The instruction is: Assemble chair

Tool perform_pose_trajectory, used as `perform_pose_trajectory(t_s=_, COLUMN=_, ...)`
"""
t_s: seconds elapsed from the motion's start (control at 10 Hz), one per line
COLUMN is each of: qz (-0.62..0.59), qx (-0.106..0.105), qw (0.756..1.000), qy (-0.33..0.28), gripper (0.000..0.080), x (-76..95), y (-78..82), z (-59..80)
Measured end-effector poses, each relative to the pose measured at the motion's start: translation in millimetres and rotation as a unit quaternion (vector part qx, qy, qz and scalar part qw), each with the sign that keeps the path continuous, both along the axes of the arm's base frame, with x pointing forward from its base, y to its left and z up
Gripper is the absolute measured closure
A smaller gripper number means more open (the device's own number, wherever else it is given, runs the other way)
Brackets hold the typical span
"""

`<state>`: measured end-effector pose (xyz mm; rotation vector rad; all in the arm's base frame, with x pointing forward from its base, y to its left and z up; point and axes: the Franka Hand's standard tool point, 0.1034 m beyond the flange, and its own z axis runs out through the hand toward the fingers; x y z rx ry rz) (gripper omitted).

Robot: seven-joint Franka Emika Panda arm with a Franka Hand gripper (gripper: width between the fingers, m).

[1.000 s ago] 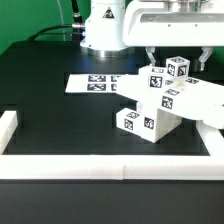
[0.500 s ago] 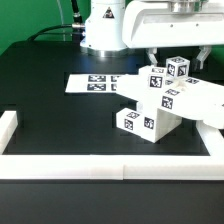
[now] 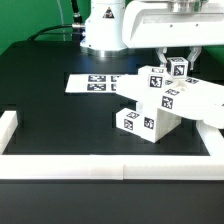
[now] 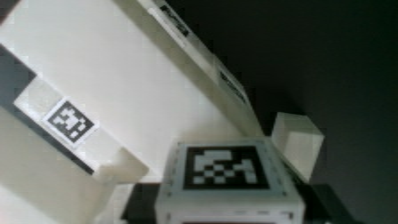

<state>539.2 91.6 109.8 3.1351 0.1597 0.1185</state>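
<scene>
White plastic makes up the whole chair point(image 3: 165, 100), a blocky cluster of slab, bar and leg pieces, many faces carrying a black-and-white square tag. It sits on the black surface point(image 3: 50, 105) toward the exterior view's right, just short of the near white border rail point(image 3: 110, 165). A broad slab leans at a tilt across the cluster, running out to the right edge of the exterior view, and a cube-ended leg piece point(image 3: 133, 122) juts out low at the near left. Another small tagged block point(image 3: 177, 68) stands at the top of the cluster, on its far side.

The pincer point(image 3: 178, 55) hangs directly above that top block, its two dark fingers point(image 3: 193, 56) standing on either side of it. In the wrist view the block point(image 4: 224, 170) fills the gap, with dark fingertips close against both of its sides, so the pincer appears to be pinching it; whether the pads press firmly cannot be told.

The marker board point(image 3: 95, 83) lies flat on the surface to the left of the chair, on the far side, its right end running behind the chair's pieces. The arm's white base point(image 3: 103, 25) stands at the far edge of the scene.
</scene>
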Motion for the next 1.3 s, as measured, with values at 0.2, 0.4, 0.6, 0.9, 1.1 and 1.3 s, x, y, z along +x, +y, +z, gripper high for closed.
perform_pose_trajectory(t_s=0.2, qz=-0.077, qx=0.007, qw=0.997, qy=0.0, gripper=0.052, x=-0.1, y=0.4, z=0.0)
perform_pose_trajectory(t_s=0.4, qz=-0.152, qx=0.012, qw=0.988, qy=0.001, gripper=0.052, x=-0.2, y=0.7, z=-0.1)
perform_pose_trajectory(t_s=0.6, qz=-0.207, qx=0.017, qw=0.978, qy=0.001, gripper=0.0519, x=-0.2, y=0.9, z=-0.2)
perform_pose_trajectory(t_s=0.9, qz=-0.282, qx=0.026, qw=0.959, qy=0.003, gripper=0.0519, x=-0.4, y=1.7, z=-0.3)
perform_pose_trajectory(t_s=1.1, qz=-0.335, qx=0.03, qw=0.942, qy=0.004, gripper=0.0519, x=-0.5, y=2.2, z=-0.4)
perform_pose_trajectory(t_s=1.3, qz=-0.392, qx=0.038, qw=0.919, qy=0.006, gripper=0.0519, x=-0.8, y=3.7, z=-0.7)
